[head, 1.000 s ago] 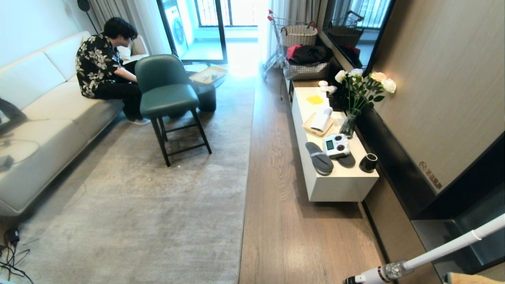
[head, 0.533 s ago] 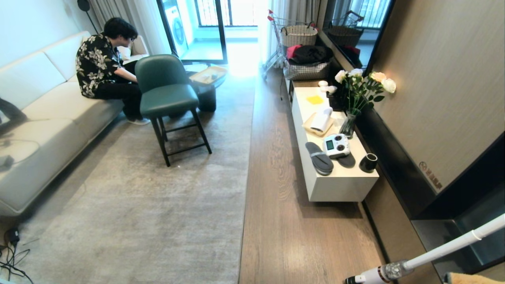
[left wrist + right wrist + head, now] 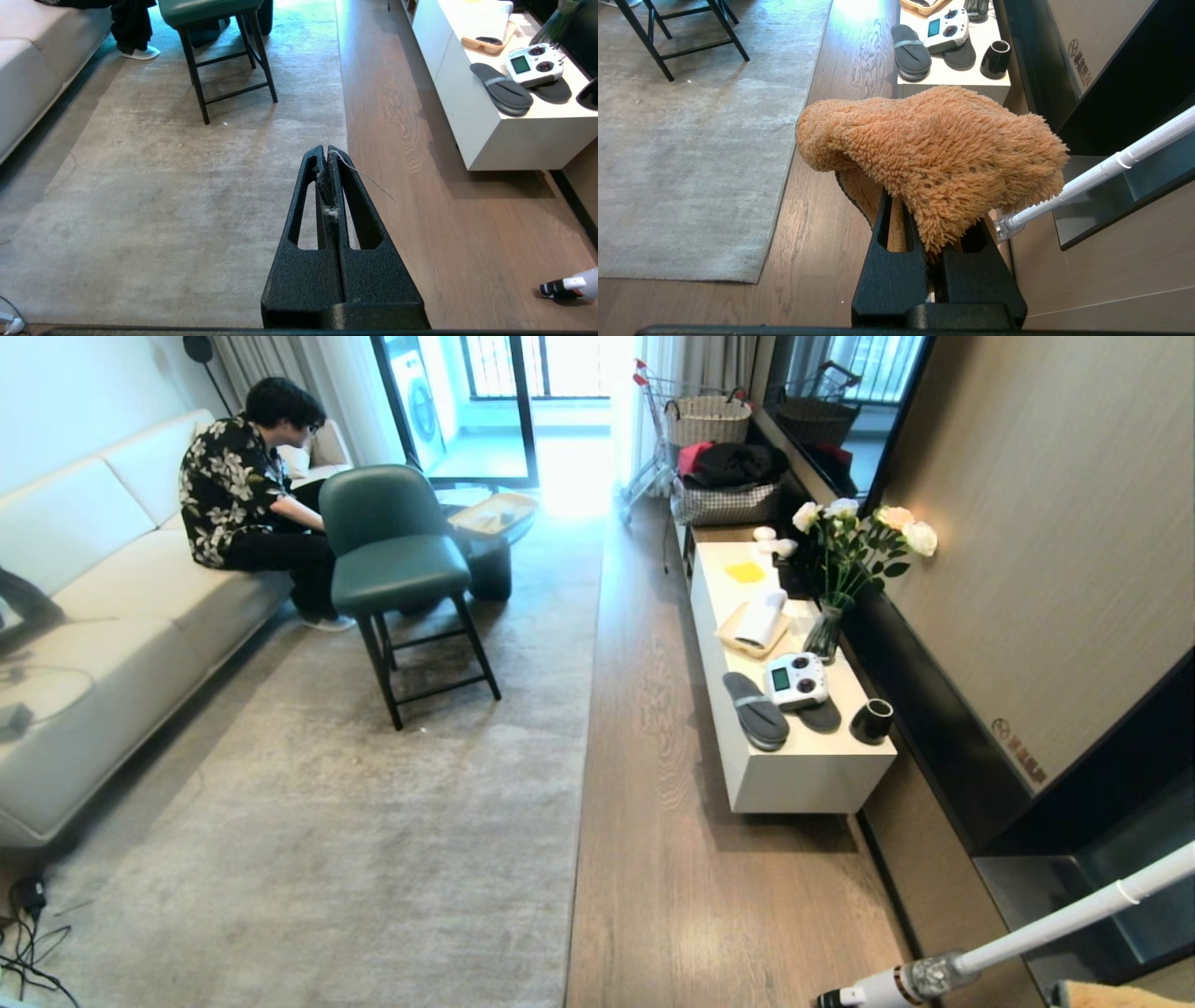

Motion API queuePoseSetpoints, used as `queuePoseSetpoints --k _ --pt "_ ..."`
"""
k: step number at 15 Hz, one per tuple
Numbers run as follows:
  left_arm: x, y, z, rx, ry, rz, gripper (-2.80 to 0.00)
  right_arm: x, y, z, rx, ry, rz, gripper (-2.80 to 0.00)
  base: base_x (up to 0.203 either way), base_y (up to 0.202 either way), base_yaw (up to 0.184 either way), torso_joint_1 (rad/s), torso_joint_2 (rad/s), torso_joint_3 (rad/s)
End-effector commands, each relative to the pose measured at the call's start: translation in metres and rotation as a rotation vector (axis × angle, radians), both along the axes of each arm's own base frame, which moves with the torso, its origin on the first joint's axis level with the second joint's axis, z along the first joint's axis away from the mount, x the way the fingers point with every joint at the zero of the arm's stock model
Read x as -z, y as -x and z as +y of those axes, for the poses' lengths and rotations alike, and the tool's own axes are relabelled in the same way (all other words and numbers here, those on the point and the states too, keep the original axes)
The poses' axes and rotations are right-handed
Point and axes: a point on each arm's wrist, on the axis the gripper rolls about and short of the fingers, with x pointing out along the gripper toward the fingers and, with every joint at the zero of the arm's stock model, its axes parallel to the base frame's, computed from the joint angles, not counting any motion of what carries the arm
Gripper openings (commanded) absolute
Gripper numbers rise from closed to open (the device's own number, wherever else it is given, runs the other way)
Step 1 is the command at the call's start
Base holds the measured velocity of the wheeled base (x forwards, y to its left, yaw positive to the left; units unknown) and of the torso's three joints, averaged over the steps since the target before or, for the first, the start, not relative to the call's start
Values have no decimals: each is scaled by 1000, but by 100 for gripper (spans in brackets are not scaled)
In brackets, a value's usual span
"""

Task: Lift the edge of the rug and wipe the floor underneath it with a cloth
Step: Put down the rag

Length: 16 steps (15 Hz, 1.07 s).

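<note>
Orange cloth (image 3: 934,154): one; slippers (image 3: 756,709): two.

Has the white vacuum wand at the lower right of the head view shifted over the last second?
No. The vacuum wand sits at the same spot relative to the white cabinet and floor.

Left hand (image 3: 327,151) empty, fingers pressed together; right hand (image 3: 931,219) clamped on cloth (image 3: 938,149).
</note>
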Motion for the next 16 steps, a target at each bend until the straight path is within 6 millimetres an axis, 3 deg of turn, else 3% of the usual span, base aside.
queuePoseSetpoints --k 1,16 --pt "0 0 0 0 0 0 -280 0 0 0 -1 0 2 -280 0 0 0 0 0 0" --pt "0 0 0 0 0 0 -280 0 0 0 3 -13 3 -280 0 0 0 -113 265 147"
